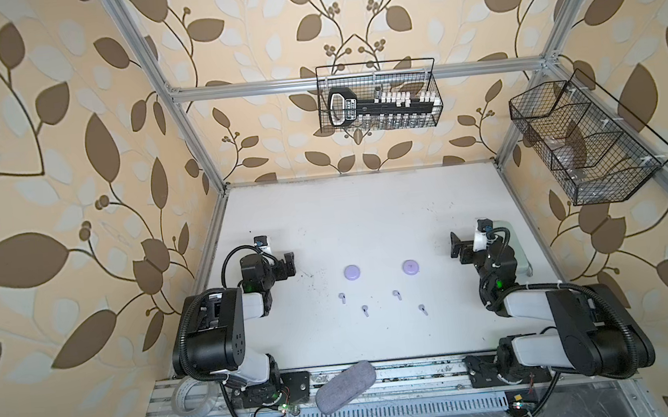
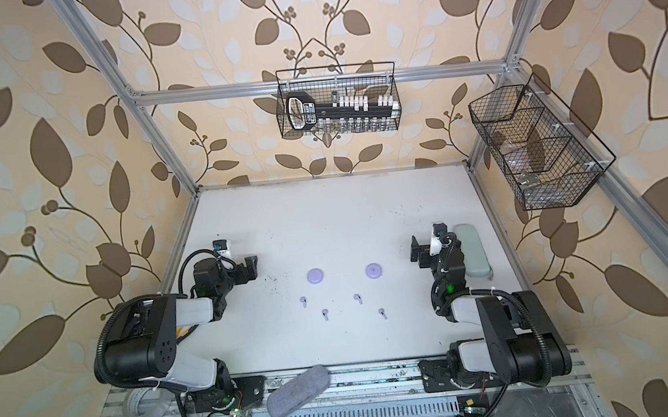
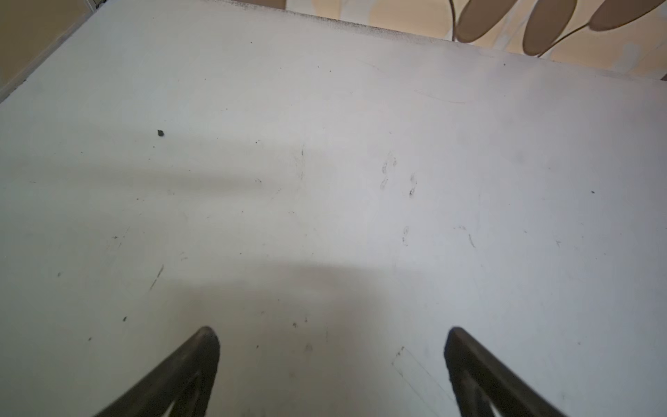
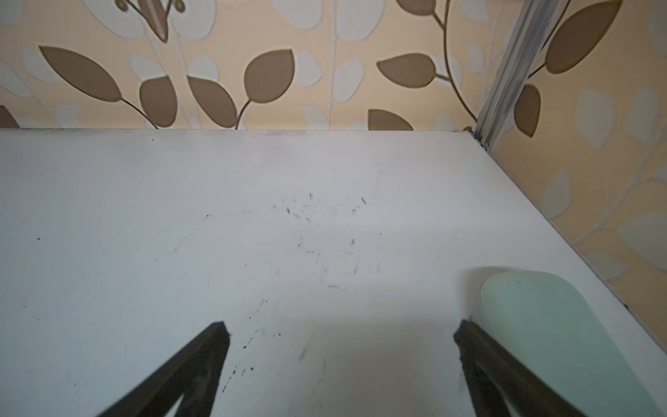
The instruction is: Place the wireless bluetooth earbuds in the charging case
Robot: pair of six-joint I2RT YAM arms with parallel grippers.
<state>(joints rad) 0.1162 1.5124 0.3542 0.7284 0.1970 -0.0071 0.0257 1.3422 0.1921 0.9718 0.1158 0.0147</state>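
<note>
Two round lavender charging cases, one (image 1: 352,271) left and one (image 1: 410,267) right, lie shut on the white table (image 1: 366,214) in both top views. In front of them several tiny lavender earbuds lie scattered, among them one (image 1: 342,298) at the left, one (image 1: 396,294) in the middle and one (image 1: 422,309) at the right. My left gripper (image 1: 287,264) hovers open, left of the cases. My right gripper (image 1: 457,245) hovers open, to their right. Both wrist views show only bare table between wide jaws: left gripper (image 3: 332,335), right gripper (image 4: 341,330).
A pale green oblong case (image 4: 563,343) lies beside my right gripper near the table's right edge. A grey fabric case (image 1: 345,386) rests on the front rail. One wire basket (image 1: 380,100) hangs on the back frame, another (image 1: 584,139) on the right.
</note>
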